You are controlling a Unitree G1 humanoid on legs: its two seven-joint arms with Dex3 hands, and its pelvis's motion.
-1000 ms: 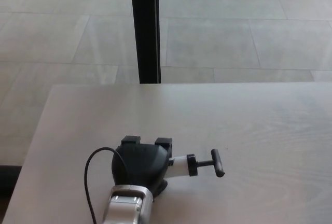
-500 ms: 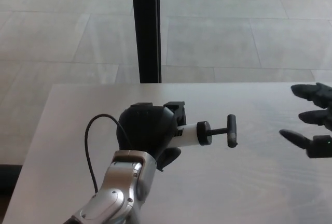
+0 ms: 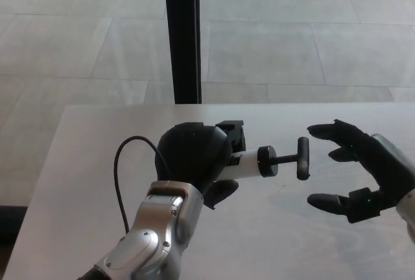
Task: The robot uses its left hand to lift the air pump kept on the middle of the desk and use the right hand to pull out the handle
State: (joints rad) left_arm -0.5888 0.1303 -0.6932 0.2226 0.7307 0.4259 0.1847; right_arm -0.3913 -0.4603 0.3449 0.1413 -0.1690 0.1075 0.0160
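The robot's left hand [image 3: 194, 163] is clenched round the small air pump with a white cylindrical barrel and black fittings [image 3: 249, 162], holding it above the pale grey wooden desk [image 3: 337, 241], left of the desk's middle. The pump's long axis runs nearly level, left to right across the scene: the barrel sticks out of the right side of the fist, then a thin black rod, then the black T-shaped handle [image 3: 303, 158], whose bar stands roughly upright, crosswise to the rod.

The robot's right hand [image 3: 360, 173] is released, empty, thumb low and fingers spread above. It lies to the right of the handle, at about the same height, the nearest fingertips just beside the bar but not touching it.

So the handle lies straight to the left of the right hand's opening. The pull, once that hand has closed on the bar, would probably go rightward along the rod's line, away from the left fist.
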